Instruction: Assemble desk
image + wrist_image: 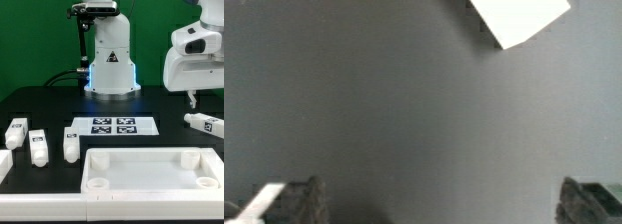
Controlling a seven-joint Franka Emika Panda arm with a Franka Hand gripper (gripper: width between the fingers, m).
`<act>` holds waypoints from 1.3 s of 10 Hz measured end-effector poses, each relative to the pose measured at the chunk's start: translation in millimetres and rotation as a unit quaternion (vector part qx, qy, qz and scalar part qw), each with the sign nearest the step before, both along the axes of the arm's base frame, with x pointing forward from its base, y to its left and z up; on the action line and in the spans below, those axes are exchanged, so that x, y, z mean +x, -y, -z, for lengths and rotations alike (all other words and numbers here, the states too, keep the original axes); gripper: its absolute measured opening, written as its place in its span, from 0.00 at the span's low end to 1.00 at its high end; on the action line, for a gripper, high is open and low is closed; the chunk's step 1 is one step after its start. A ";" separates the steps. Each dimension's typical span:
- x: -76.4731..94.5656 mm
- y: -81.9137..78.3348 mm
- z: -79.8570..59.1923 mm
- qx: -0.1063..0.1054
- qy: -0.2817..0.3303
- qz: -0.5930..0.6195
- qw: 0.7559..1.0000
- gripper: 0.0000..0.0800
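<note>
- At the exterior view's left, a first leg block (15, 132), a second leg block (37, 147) and a third leg block (71, 143) were laid apart from one another on the black surface (40, 105).
- The marker board (113, 126) was seen lying flat in the middle, in front of the robot base (110, 62).
- The desk top (150, 158), a rimmed white tray, was laid nearest the camera, right of the middle.
- A fourth leg block (205, 123) was laid at the right, apart from the desk top.
- The hand (438, 192) was held above the surface, beside that block without touching it. In the wrist view its fingers (287, 200) were spread wide and empty, and a white corner (518, 20) that could not be identified was seen.
</note>
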State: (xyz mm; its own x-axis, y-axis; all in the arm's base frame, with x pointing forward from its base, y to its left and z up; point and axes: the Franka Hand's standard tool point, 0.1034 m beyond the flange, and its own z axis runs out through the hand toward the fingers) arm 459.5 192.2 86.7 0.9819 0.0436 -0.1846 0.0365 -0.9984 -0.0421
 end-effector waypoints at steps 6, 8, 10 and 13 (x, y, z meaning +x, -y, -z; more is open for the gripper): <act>-26.7 -23.2 -4.6 -0.016 0.021 -0.039 0.999 0.81; -32.6 -36.3 5.8 -0.003 0.069 -0.094 0.993 0.81; -55.1 -40.5 25.1 0.014 0.095 -0.147 0.984 0.81; -64.9 -41.4 30.6 0.014 0.094 -0.149 0.984 0.81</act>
State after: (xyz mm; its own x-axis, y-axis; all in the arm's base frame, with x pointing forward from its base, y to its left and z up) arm 394.5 233.6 56.1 0.9412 0.3379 0.0038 0.3378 -0.9406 -0.0346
